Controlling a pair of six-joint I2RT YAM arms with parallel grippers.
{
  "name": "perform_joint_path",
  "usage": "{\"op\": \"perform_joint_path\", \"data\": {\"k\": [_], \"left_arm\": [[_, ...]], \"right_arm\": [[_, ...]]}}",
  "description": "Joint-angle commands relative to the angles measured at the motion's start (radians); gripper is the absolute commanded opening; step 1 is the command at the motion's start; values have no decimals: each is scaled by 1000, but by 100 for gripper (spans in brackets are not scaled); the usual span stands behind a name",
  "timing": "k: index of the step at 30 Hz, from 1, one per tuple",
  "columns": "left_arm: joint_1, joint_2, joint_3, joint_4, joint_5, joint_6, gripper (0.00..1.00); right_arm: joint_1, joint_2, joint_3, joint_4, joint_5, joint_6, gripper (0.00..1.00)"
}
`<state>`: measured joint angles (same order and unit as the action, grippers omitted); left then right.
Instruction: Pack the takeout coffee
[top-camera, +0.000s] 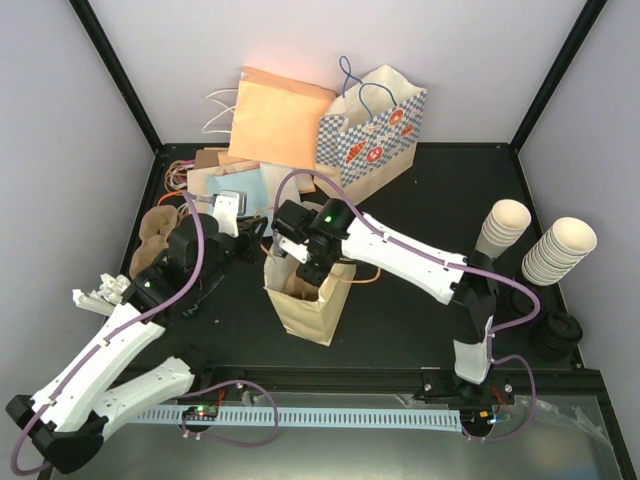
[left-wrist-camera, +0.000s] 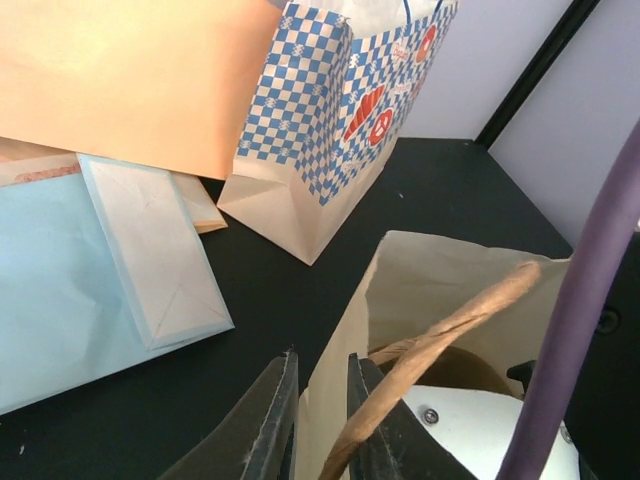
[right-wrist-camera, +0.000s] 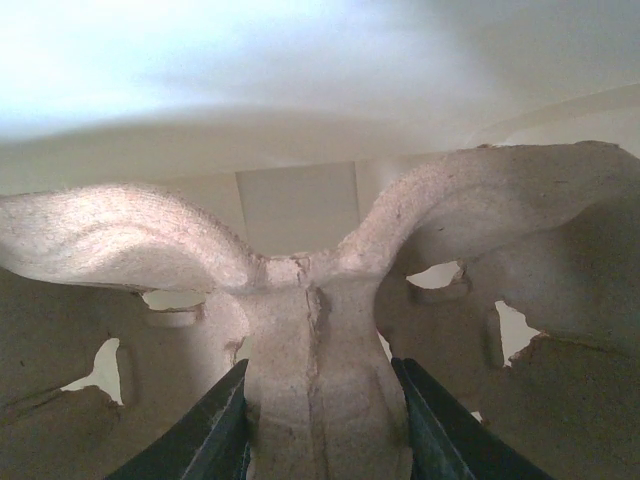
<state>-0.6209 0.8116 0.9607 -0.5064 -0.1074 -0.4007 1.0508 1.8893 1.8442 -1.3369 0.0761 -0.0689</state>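
Observation:
The takeout coffee is out of view in every frame. A brown paper bag (top-camera: 305, 305) stands open at the table's middle. My right gripper (top-camera: 312, 268) reaches down into its mouth. In the right wrist view its jaws are part open, either side of the central ridge of a moulded pulp cup carrier (right-wrist-camera: 310, 300), whose cup holes show no cup. My left gripper (top-camera: 264, 252) is at the bag's left rim. In the left wrist view its jaws (left-wrist-camera: 321, 356) stand a little apart, one on each side of the bag's wall (left-wrist-camera: 450, 280), beside a twisted paper handle (left-wrist-camera: 455, 325).
A blue-checked gift bag (top-camera: 372, 130) and an orange bag (top-camera: 275, 120) stand at the back. Pale blue envelopes (left-wrist-camera: 60, 290) lie behind the left gripper. Two stacks of lidless cream cups (top-camera: 505, 228) (top-camera: 560, 250) and loose black lids (top-camera: 555, 335) sit at the right. Pulp carriers (top-camera: 155, 235) lie at the left.

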Motion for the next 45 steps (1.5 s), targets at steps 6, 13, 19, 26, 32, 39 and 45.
{"op": "perform_joint_path", "data": {"k": [6,13,19,26,32,39,45], "left_arm": [[9,-48,34,3,-2,44,37],[2,-75,127,-125,122,103,46],[-8,-185,100,-129,301,63,44],[-79,-216,57,-141,478,-1,44],[-300,-135,110,-189,369,-20,43],[-518,61,262,-315,140,-80,43],[-651,257,449,-528,-34,-124,45]], "right_arm": [[8,58,68,-24,14,-12,37],[8,69,72,-20,17,-12,37],[8,75,72,-18,17,-14,37],[6,72,68,-10,20,-15,37],[6,56,34,7,22,-16,37],[5,26,-12,48,19,-31,37],[4,23,-11,50,19,-39,37]]}}
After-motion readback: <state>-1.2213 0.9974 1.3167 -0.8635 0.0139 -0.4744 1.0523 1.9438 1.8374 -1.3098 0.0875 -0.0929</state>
